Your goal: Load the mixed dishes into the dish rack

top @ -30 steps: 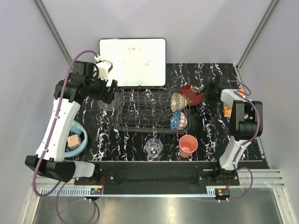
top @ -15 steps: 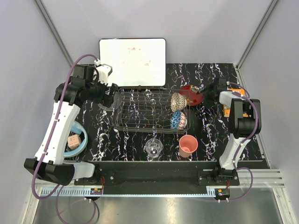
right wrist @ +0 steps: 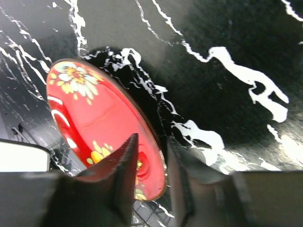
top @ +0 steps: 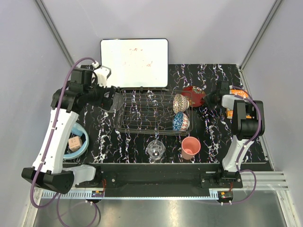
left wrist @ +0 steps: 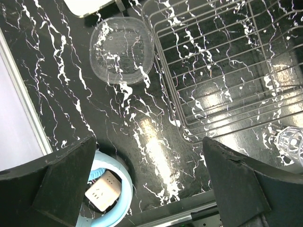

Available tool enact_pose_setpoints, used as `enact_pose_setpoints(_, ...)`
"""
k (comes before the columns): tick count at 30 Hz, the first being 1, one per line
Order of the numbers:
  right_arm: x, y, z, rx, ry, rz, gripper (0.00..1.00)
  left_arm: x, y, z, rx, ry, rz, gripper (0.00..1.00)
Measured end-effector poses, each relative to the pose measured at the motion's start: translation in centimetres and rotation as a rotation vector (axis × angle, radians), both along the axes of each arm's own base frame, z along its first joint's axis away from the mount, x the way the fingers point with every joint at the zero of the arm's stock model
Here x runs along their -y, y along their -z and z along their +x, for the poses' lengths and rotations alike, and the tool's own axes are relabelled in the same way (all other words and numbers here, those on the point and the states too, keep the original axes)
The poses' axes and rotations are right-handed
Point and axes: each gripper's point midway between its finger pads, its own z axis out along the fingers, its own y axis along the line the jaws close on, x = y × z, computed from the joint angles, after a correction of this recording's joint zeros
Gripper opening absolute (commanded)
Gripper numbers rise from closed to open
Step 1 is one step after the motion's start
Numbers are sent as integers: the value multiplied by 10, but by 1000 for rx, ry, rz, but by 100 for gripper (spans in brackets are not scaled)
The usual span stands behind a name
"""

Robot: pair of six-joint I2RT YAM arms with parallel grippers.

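The wire dish rack (top: 151, 112) holds the beige netted bowl (top: 179, 103) and the blue mosaic bowl (top: 180, 121) on edge at its right end. Just right of the rack, the red patterned bowl (right wrist: 94, 118) sits tilted. My right gripper (right wrist: 151, 142) is closing on its rim, one finger inside and one outside. My left gripper (left wrist: 149, 142) hangs open and empty above the table at the rack's left edge. Beyond its fingers, the clear glass plate (left wrist: 122, 56) lies flat beside the rack (left wrist: 222, 71). The glass tumbler (top: 155, 150) and pink cup (top: 190, 147) stand in front of the rack.
A whiteboard (top: 134, 62) lies behind the rack. Light blue headphones (top: 81, 144) ring a small beige block (top: 75, 143) at the left. An orange book (top: 232, 111) lies under the right arm. Grey walls close in on both sides.
The right gripper's jaws are closing onto the red bowl's rim. The left arm has barely moved, and still partly covers the glass plate in the top view.
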Motion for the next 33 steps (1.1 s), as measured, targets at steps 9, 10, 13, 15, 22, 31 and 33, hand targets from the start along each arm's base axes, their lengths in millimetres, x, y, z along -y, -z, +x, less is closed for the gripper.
enact_pose_setpoints(9,-3,3,-3,3,-15,1,0,-6,23,-14,-49,-10,26,98)
enact_pose_setpoints(10,-4,2,-2,9,-18,2,0,-7,24,-14,-50,-10,27,98)
enact_pose_setpoints(13,-6,-2,-2,26,-21,1,0,-7,28,-17,-58,-12,30,98)
enact_pose_setpoints(15,-5,-2,-5,26,-19,-1,0,-8,30,-18,-63,-12,33,98)
enact_pose_setpoints(22,2,-32,-24,61,-36,-73,0,-11,39,-20,-83,-15,54,97)
enact_pose_setpoints(31,26,-93,-33,149,-126,-299,0,-12,41,-19,-84,-17,60,97)
enact_pose_setpoints(33,29,-99,-32,160,-140,-331,0,-12,41,-19,-84,-17,61,97)
